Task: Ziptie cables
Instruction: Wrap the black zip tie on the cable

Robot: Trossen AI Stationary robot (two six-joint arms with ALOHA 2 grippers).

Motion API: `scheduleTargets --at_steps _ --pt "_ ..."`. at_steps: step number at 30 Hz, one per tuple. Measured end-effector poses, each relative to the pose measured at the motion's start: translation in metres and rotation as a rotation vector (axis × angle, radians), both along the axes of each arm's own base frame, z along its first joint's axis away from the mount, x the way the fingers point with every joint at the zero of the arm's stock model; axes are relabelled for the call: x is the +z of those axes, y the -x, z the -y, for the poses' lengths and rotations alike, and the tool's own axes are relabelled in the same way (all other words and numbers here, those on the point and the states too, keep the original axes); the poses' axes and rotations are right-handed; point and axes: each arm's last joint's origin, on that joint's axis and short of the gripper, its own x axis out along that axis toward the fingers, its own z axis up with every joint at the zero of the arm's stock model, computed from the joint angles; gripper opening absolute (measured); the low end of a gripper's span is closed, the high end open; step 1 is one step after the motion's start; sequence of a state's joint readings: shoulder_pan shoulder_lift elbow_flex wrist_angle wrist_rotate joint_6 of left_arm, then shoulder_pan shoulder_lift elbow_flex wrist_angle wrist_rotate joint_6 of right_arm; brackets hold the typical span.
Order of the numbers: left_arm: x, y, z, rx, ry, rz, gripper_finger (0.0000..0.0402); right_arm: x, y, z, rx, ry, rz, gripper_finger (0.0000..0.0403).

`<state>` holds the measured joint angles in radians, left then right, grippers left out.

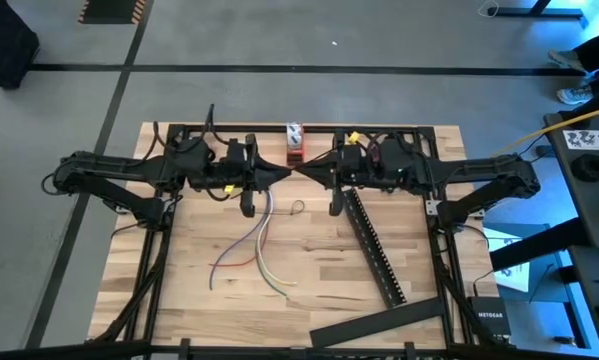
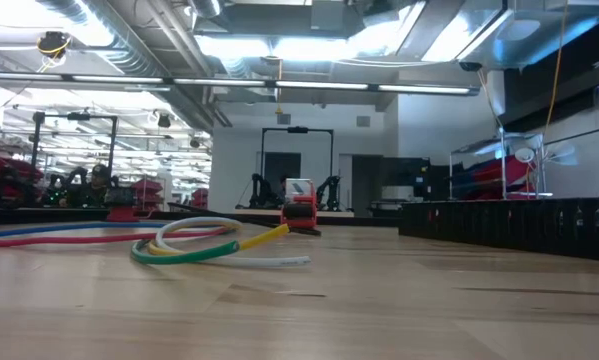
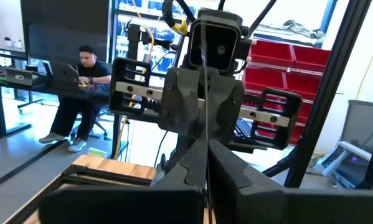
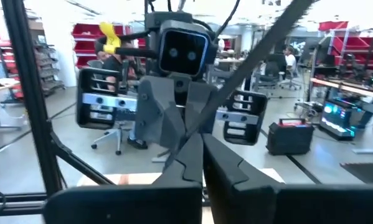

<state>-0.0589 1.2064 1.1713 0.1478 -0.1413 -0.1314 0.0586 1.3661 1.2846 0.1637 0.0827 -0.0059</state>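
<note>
The cables (image 1: 261,250) — thin, limp coloured wires on the wooden tabletop (image 1: 329,270) — look light; gather mid-bundle. Both grippers' fingers closed on a thin black zip tie — left gripper (image 1: 285,173), right gripper (image 1: 303,172).

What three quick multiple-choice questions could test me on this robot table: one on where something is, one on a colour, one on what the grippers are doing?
1. Where do the cables lie?
A. on the wood, nearer the left arm
B. on top of the slotted bar
C. on the floor

2. What colour is the small device at the table's far edge?
A. green
B. red and white
C. all black

3. How are the two grippers?
A. both shut, tips facing each other
B. both wide open
C. each holding a cable

Answers:
1 A, the high view shows the wires spread on the wood left of the slotted bar.
2 B, both the high and low views show a red body with a white part.
3 A, the left gripper and right gripper meet tip to tip above the table, fingers shut on a thin black zip tie.
</note>
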Motion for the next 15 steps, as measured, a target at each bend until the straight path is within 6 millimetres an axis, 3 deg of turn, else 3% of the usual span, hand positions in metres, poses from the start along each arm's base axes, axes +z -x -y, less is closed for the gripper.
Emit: scheduleTargets --at_steps 15 --pt "-0.0023 -0.0038 0.0001 0.001 -0.008 -0.007 0.0000 0.0050 -0.0013 -0.0005 0.016 -0.004 0.066 0.0001"
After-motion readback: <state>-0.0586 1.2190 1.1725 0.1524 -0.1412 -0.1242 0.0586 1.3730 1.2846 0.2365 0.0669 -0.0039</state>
